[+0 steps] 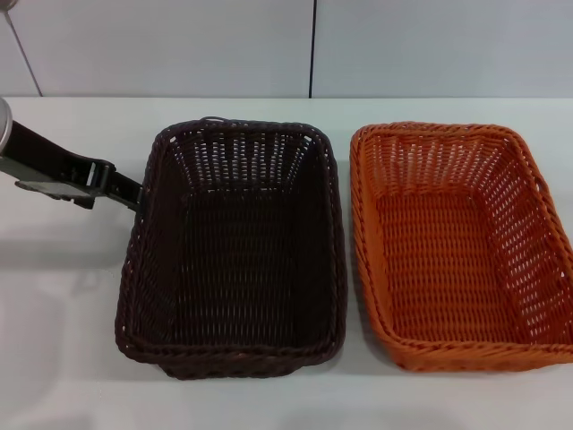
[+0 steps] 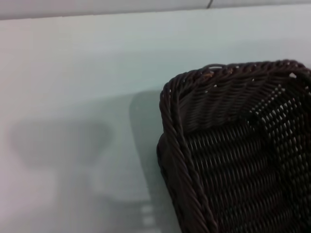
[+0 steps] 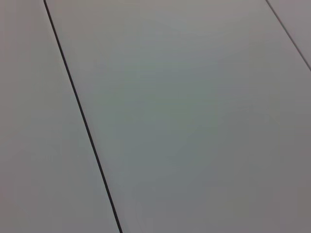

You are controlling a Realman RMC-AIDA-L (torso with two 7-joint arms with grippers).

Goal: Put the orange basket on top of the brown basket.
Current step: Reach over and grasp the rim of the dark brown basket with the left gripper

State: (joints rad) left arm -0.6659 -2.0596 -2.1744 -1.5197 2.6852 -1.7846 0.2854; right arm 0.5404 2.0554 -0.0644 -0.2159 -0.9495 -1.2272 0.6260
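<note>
The brown basket (image 1: 237, 251) stands empty on the white table, left of centre in the head view. The orange basket (image 1: 461, 246) stands empty right beside it, to its right, with a narrow gap between their rims. My left gripper (image 1: 124, 190) reaches in from the left edge and sits at the brown basket's left rim, near its far corner. The left wrist view shows one corner of the brown basket (image 2: 233, 155) and its braided rim. My right gripper is out of view.
The white table (image 1: 63, 313) runs left of and in front of the baskets. A pale panelled wall (image 1: 179, 45) with a dark vertical seam (image 1: 312, 49) stands behind. The right wrist view shows only pale panels with a dark seam (image 3: 82, 121).
</note>
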